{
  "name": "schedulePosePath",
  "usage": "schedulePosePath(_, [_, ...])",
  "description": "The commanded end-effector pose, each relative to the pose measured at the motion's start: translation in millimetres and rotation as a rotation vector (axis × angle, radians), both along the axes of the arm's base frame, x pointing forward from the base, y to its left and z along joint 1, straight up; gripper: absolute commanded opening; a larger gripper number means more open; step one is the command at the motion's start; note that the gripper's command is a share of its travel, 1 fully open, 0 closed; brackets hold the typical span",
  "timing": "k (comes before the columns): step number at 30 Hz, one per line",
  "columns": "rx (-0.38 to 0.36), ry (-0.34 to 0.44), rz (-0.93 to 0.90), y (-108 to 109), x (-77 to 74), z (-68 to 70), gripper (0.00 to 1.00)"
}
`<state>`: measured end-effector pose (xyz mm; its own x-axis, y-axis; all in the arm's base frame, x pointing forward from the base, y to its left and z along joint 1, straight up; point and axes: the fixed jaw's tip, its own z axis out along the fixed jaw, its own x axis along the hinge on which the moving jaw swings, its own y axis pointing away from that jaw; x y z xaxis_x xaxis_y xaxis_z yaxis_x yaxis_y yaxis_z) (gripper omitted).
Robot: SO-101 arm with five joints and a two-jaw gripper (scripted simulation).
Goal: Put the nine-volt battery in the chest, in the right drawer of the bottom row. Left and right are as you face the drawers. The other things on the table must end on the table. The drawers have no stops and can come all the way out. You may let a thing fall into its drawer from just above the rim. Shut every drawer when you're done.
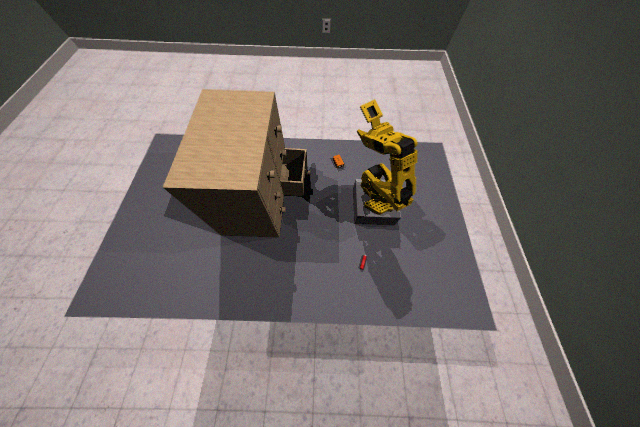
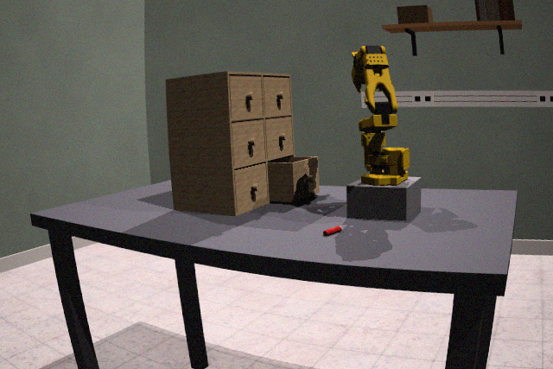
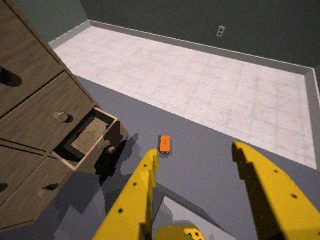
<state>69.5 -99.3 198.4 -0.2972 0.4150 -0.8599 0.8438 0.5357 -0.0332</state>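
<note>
Gripper (image 1: pixel 360 134) (image 2: pixel 356 71) (image 3: pixel 195 148) is open, nothing between the fingers. Wrist view shows the gap best: two yellow fingertips well apart. Exterior view sees the gripper mostly from behind, so the gap can't be read there. It's up in the air, well above the desk (image 1: pixel 258 288) (image 2: pixel 268 239) (image 3: pixel 200 175).

Yellow and black arm (image 1: pixel 403 169) (image 2: pixel 378 121) stands on a grey block-shaped base (image 1: pixel 376 219) (image 2: pixel 375 201) (image 3: pixel 177 212).

Orange rectangular nine-volt battery (image 1: pixel 338 160) (image 3: pixel 165 144) lies on the desk, between the arm and the chest but toward the far side in the top view. Top and wrist both show it; exterior doesn't.

Light wooden six-drawer chest (image 1: pixel 222 138) (image 2: pixel 200 142) (image 3: pixel 30 110) faces the arm. Wooden bottom-right drawer (image 1: pixel 293 188) (image 2: pixel 281 181) (image 3: pixel 97 143) is pulled out, clear in all three views. Exterior shows the other five shut and settles which row is open; top and wrist look down into the open drawer.

Small red cylinder (image 1: pixel 363 262) (image 2: pixel 332 231) lies on the desk, near side in the top view, apart from the base. Top and exterior have it, wrist doesn't. Brown wall shelf (image 2: pixel 451 25) with box and books: exterior only.
</note>
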Motion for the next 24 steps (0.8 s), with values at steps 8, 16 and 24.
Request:
schedulePosePath(8, [-0.001,-0.006,-0.072,-5,-7.2,1.5,0.3])
schedulePosePath(16, [-0.001,-0.006,-0.072,-5,-7.2,1.5,0.3])
schedulePosePath(24, [-0.028,0.213,0.061,-16,-1.4,-5.5,0.3])
